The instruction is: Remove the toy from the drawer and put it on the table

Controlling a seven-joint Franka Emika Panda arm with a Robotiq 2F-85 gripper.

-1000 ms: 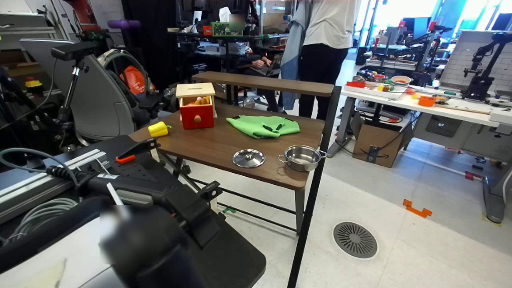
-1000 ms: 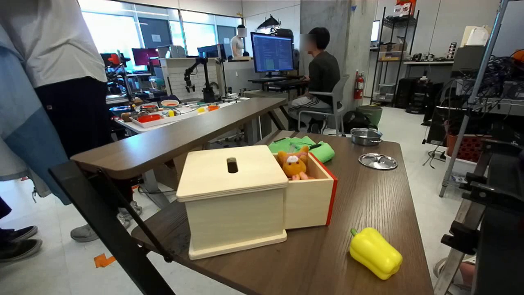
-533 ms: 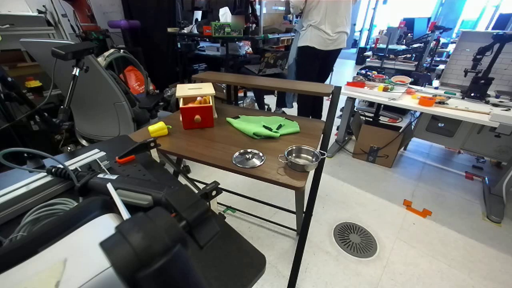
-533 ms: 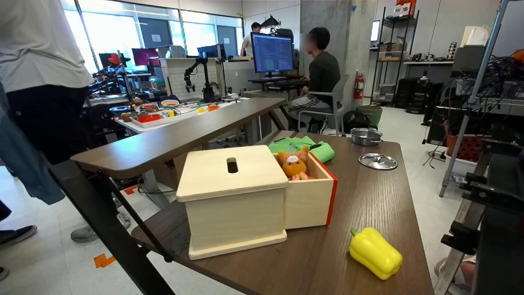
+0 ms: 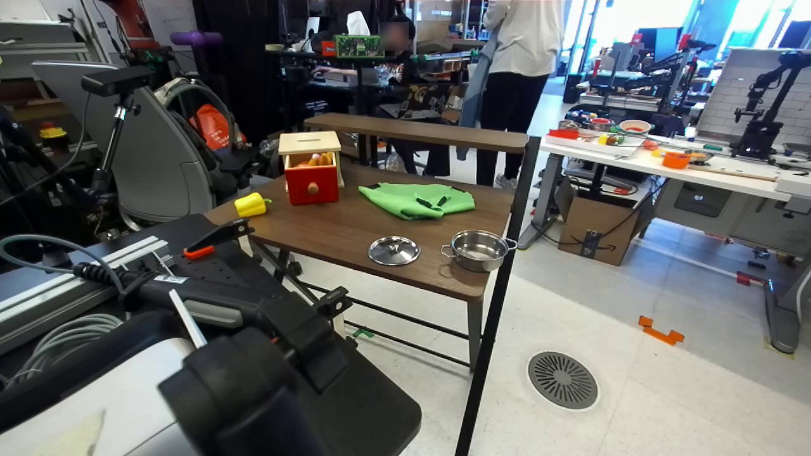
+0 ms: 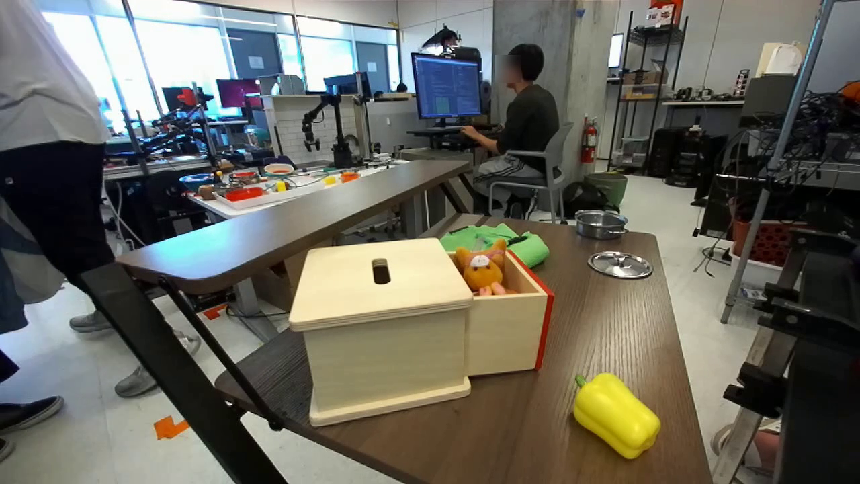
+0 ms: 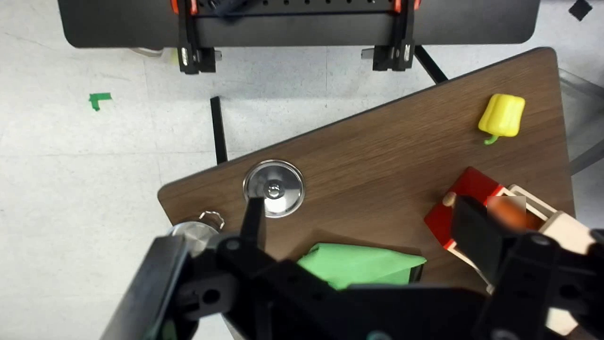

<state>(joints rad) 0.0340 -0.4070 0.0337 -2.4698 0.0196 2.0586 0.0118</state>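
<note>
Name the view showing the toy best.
An exterior view: the toy shows its head and ears. Elsewhere, in an exterior view, the drawer hides most of it; the wrist view, a blurred orange patch.

In an exterior view the camera stands back and high, looking down over a near black stand (image 5: 370, 405) and across the surface (image 5: 336, 225) to the red front of the drawer (image 5: 313, 185). In an exterior view the camera sits close to the drawer's bare wooden side (image 6: 390, 366), facing along the surface past the pepper (image 6: 617, 415) toward the pot (image 6: 600, 226). The wrist view looks steeply down past the end effector (image 7: 361, 208). All three share drawer, pepper and pot.
</note>
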